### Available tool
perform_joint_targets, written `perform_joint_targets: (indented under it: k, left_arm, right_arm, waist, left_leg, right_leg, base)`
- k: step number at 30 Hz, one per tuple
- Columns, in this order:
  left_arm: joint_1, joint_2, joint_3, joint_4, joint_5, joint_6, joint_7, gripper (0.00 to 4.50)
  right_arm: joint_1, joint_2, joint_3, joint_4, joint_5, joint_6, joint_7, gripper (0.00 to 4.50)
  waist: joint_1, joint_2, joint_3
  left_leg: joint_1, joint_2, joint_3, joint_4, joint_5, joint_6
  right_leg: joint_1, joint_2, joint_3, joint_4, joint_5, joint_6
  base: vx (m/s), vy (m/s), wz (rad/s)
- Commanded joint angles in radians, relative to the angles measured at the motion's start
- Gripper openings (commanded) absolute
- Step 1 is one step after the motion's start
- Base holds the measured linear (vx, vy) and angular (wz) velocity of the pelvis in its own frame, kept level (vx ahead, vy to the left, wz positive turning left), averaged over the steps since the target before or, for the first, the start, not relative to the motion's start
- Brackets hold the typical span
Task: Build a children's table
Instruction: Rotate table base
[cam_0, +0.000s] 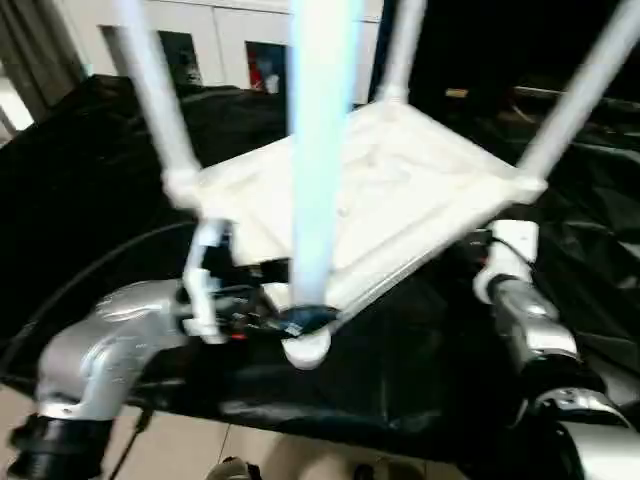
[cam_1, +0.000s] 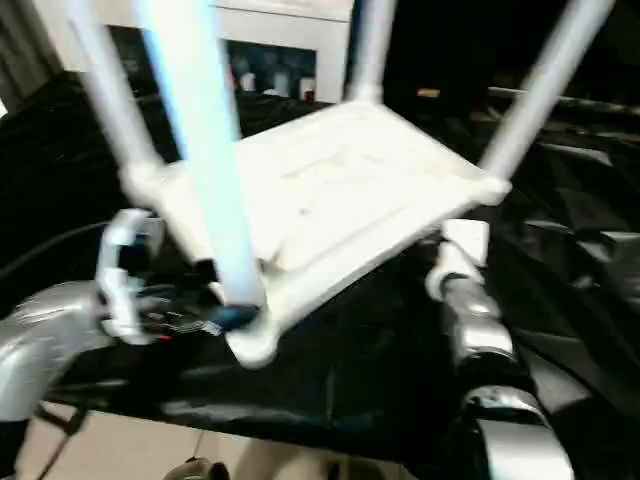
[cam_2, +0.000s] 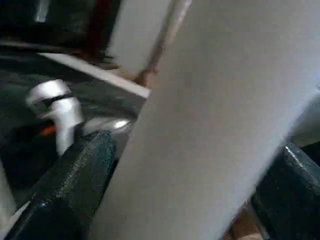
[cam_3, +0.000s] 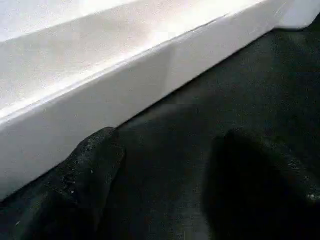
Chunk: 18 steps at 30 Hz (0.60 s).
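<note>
Upside down on black cloth (cam_0: 420, 380), the smooth white table (cam_0: 400, 190) lifts four tapered round legs. Its nearest leg (cam_0: 318, 150) stands between the left gripper's (cam_2: 195, 190) spread jaws; the right gripper's (cam_3: 165, 185) spread jaws sit just beside the rim.

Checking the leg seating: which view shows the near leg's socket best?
The left eye view: the near leg drops into its corner socket, partly hidden by the left gripper's fingers. The right eye view shows the same, more blurred. The left wrist view shows just the leg's shaft between the fingers; the right wrist view, just the top's edge.
</note>
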Motion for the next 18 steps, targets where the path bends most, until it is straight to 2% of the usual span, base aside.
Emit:
perform_joint_targets:
  k: [1, 4, 10, 11, 13, 18]
  left_arm:
    - [-0.013, -0.007, -0.028, -0.013, -0.017, 0.015, 0.002, 4.50]
    - [-0.023, -0.017, -0.044, 0.004, -0.010, 0.020, 0.000, 4.50]
    - [-0.058, -0.040, -0.045, 0.089, 0.021, -0.010, 0.017, 4.50]
    - [-0.076, -0.052, -0.037, 0.127, 0.027, -0.022, 0.022, 4.50]
    - [-0.087, -0.058, -0.035, 0.150, 0.031, -0.030, 0.023, 4.50]
    - [-0.112, -0.081, -0.041, 0.168, 0.013, -0.022, 0.009, 4.50]
  right_arm:
    - [-0.029, 0.030, 0.049, 0.007, -0.013, -0.005, 0.050, 3.76]
    - [-0.044, 0.051, 0.063, 0.016, -0.023, -0.007, 0.062, 3.76]
    - [-0.080, 0.069, 0.070, 0.050, -0.038, -0.016, 0.065, 3.76]
    - [-0.088, 0.072, 0.067, 0.052, -0.030, -0.025, 0.089, 3.76]
    - [-0.092, 0.075, 0.068, 0.053, -0.025, -0.029, 0.110, 3.76]
    - [-0.088, 0.087, 0.092, 0.040, -0.018, -0.036, 0.188, 3.76]
  waist:
    - [0.008, -0.006, -0.076]
    - [0.003, -0.007, -0.077]
    - [0.008, -0.004, -0.078]
    - [0.009, -0.011, -0.079]
    - [0.016, -0.009, -0.080]
    - [0.017, -0.012, -0.082]
  left_leg:
    - [0.004, 0.014, -0.011, -0.060, -0.183, -0.004]
    - [0.009, 0.014, -0.010, -0.057, -0.193, 0.002]
    - [0.015, 0.014, -0.008, -0.057, -0.187, 0.008]
    - [0.014, 0.015, -0.008, -0.057, -0.184, 0.008]
    - [0.015, 0.015, -0.008, -0.057, -0.178, 0.011]
    - [0.013, 0.016, -0.008, -0.055, -0.156, 0.023]
  right_leg:
    - [0.057, -0.048, 0.042, -0.070, -0.151, -0.196]
    - [0.054, -0.048, 0.044, -0.071, -0.157, -0.205]
    - [0.051, -0.045, 0.044, -0.070, -0.130, -0.222]
    - [0.053, -0.046, 0.044, -0.069, -0.126, -0.219]
    - [0.053, -0.047, 0.046, -0.067, -0.121, -0.218]
    - [0.056, -0.049, 0.045, -0.064, -0.083, -0.230]
  base:
    - [0.000, 0.000, 0.00]
    - [0.000, 0.000, 0.00]
    - [0.000, 0.000, 0.00]
    - [0.000, 0.000, 0.00]
    - [0.000, 0.000, 0.00]
    - [0.000, 0.000, 0.00]
